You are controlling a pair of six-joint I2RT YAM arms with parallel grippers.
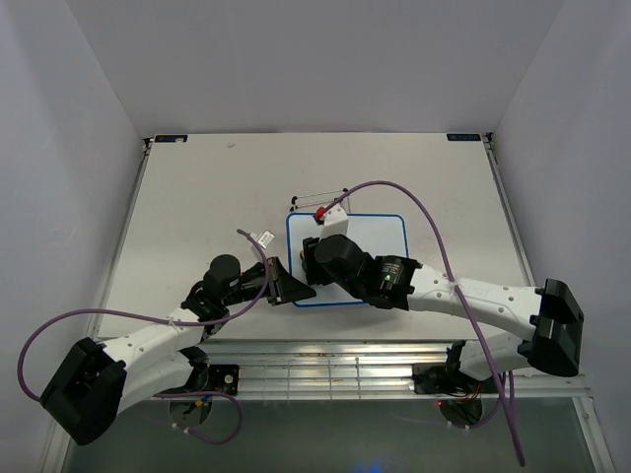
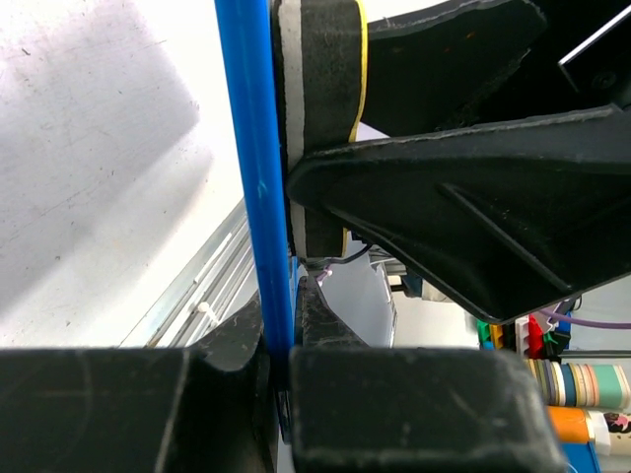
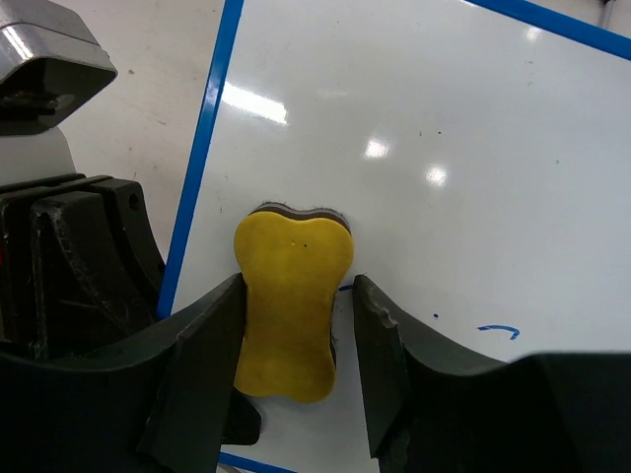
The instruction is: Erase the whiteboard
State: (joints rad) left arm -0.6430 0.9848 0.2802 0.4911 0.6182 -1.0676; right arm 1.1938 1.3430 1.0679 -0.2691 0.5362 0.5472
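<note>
Whiteboard is looking nearly clean, w/ left gripper clamping its frame & right gripper part-open around yellow eraser against it, blue stroke remaining.

We can read no words, numbers or brand marks anywhere. The whiteboard bears only a short curved blue stroke, another small blue mark and a few dark specks, which we cannot read as any character.
</note>
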